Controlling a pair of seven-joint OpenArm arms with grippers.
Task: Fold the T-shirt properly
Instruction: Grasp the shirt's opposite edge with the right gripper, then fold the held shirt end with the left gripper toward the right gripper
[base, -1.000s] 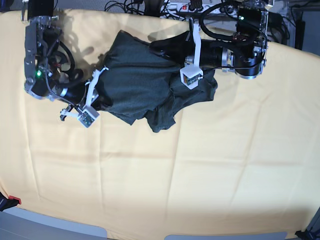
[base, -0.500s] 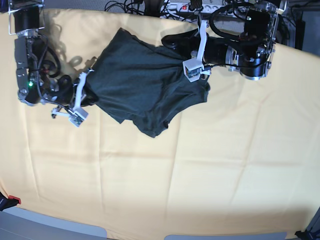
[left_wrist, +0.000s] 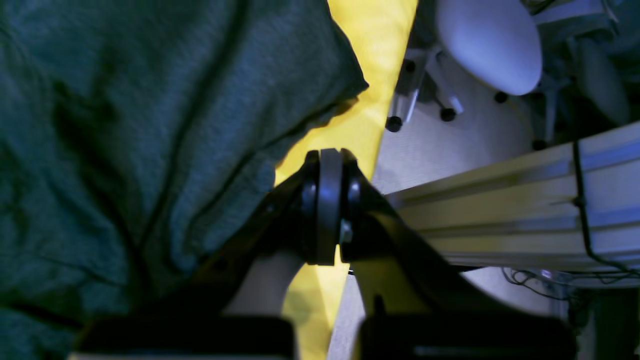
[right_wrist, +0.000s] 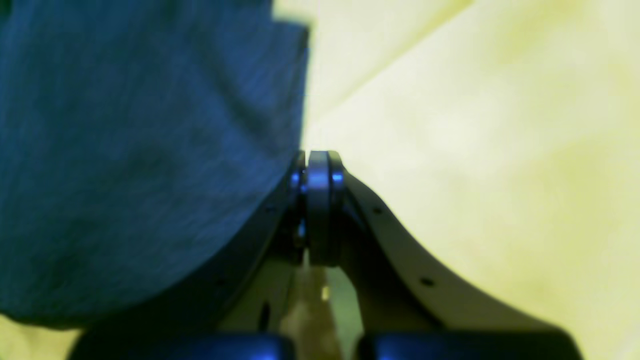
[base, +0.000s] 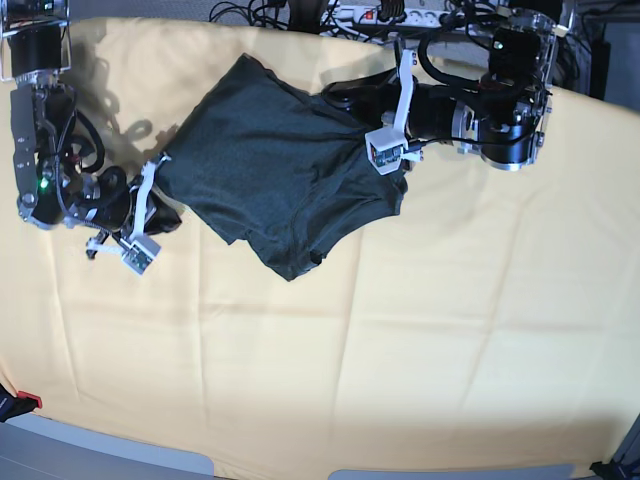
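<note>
Folding is barely begun: the shirt (base: 275, 180) lies bunched and crooked at the far side of the yellow worktop (base: 420, 340). My left end effector (left_wrist: 327, 205) and right end effector (right_wrist: 317, 205) each pinch an edge, jaws clamped narrow.

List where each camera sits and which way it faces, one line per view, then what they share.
Base: overhead, looking down on the yellow cloth, shirt and both arms.
Left wrist: on the left arm, looking along its gripper, jaws shut; shirt on one side, a metal rail on the other.
Right wrist: on the right arm, looking along its gripper, jaws shut, shirt beside them.
Shared: shirt and cloth.
</note>
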